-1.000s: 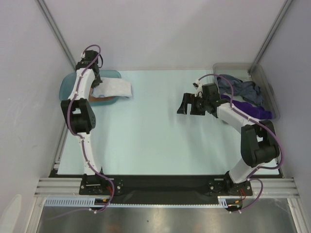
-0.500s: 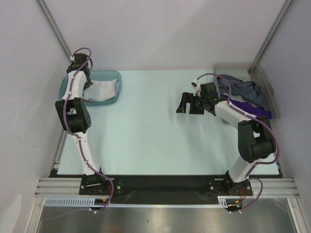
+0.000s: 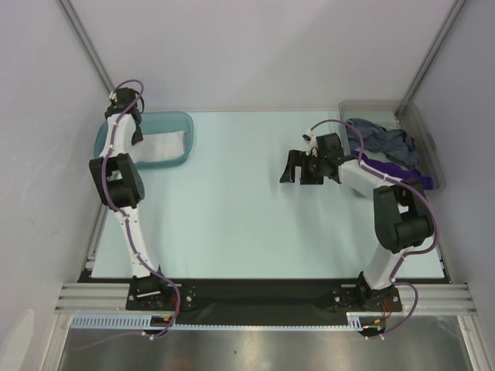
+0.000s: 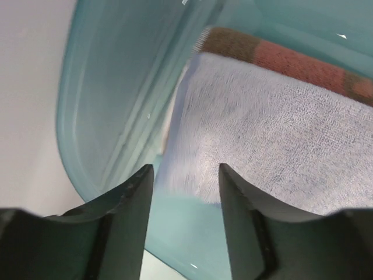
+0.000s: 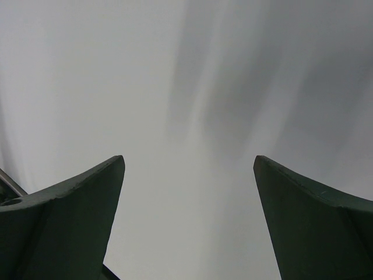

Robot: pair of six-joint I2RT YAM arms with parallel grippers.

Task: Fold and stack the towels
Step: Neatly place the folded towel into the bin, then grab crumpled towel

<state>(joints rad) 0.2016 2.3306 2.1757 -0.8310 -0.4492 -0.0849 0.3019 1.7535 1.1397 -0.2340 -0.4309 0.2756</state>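
**Two towels stacked in the tray, two waiting in the bin**

At about 10 o'clock on the counter (image 3: 232,209) sits the teal tray (image 4: 111,87). In it the pale blue-white towel (image 4: 274,134) lies folded on top of the orange-brown towel (image 4: 291,55), whose striped edge shows along the far side. The left tool (image 4: 185,169) hangs over the near edge of this pile with its fingers partway apart and nothing between them. From the wrist view the tips seem just above the cloth, though contact cannot be ruled out.

The step in hand looks like letting the folded towel go and getting clear of it. To do that well, the fingers should stay spread and the tool should rise straight up. A sideways pull could catch the terry loops, drag the top fold askew or nudge the pile against the tray wall. Only once it is above the rim should the arm swing away.

The right tool (image 3: 302,167) hovers near 1 o'clock over bare counter, spread as wide as it goes and holding nothing. Its wrist view shows only blank surface. Just beyond it, at 2 o'clock, the clear bin (image 3: 421,124) holds the grey-blue towel (image 3: 383,141) and the purple towel (image 3: 406,174), both crumpled and unfolded. By this count the task is about halfway done.
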